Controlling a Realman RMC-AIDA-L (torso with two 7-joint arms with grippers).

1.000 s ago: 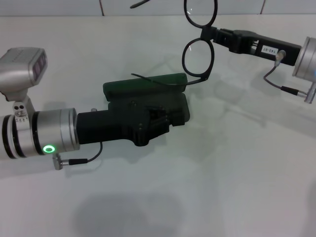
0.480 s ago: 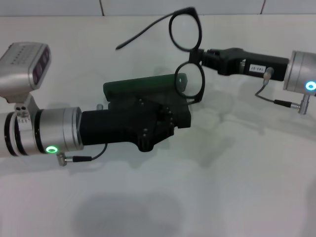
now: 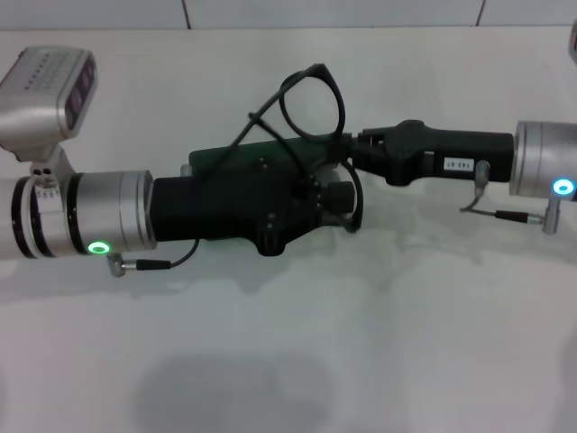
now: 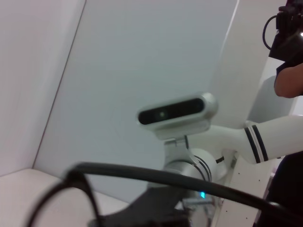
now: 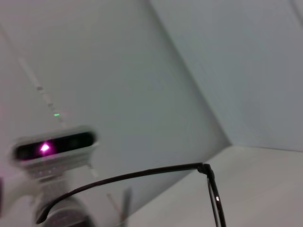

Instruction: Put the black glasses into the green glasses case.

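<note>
head view: left gripper (image 3: 302,209) is in the air above the green glasses case (image 3: 216,158) on the white table (image 3: 361,343), its grip cannot be told | right gripper (image 3: 353,152) pinches the black glasses (image 3: 311,99) right over the case | left wrist view: glasses close by | right wrist view: glasses temple arm, left arm's camera (image 5: 52,146) beyond

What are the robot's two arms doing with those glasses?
The right pincer is holding the black glasses by the frame and lowering them toward the green glasses case. The left pincer is in the air above the case on the white table. One lens hangs down by the case and the other sticks up above it, so the glasses are not properly inside yet.
</note>
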